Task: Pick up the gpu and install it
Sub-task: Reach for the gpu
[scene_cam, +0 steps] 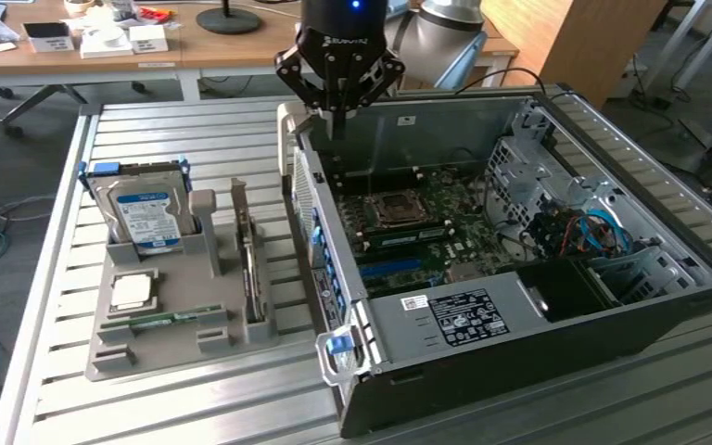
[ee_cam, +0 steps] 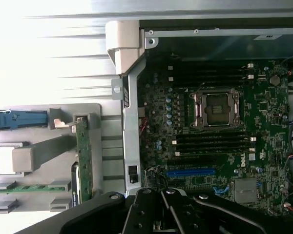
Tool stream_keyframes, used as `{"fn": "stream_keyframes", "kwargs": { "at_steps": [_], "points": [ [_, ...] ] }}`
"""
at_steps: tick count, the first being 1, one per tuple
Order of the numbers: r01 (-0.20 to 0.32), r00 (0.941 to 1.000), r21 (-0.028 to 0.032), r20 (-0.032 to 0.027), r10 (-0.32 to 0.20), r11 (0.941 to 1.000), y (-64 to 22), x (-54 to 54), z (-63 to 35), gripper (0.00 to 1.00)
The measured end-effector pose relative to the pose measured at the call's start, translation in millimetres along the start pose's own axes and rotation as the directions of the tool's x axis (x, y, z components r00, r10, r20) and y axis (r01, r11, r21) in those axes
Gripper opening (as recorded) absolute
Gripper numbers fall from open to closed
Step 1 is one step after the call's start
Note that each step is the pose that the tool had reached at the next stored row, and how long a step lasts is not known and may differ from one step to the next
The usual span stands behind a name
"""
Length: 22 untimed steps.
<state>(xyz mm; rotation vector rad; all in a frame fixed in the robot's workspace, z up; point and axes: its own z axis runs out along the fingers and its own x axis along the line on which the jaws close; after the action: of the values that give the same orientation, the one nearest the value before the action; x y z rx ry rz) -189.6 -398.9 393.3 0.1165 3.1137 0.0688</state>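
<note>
Hovering above the side wall of the computer case (scene_cam: 554,357), the gripper (scene_cam: 335,116) is clenched on nothing. The gpu (scene_cam: 247,255) stands on edge in the grey tray (scene_cam: 146,354) beside the case, untouched.

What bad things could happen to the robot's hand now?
1. The shut gripper hangs right over the computer case's side wall. Dropping straight down, it might hit it.
2. The gpu stands on edge in the gray holder, close beside that wall, so there may be little room for grabbing.
3. The green RAM stick lies in the same holder and might get mistaken for the gpu.
</note>
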Motion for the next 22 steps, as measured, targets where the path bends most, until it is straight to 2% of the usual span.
{"fn": "stream_keyframes", "kwargs": {
  "at_steps": [22],
  "points": [
    [0.0,1.0,0.0,0.0,0.0,1.0,-1.6,21.7,-0.6,0.11]
  ]
}}
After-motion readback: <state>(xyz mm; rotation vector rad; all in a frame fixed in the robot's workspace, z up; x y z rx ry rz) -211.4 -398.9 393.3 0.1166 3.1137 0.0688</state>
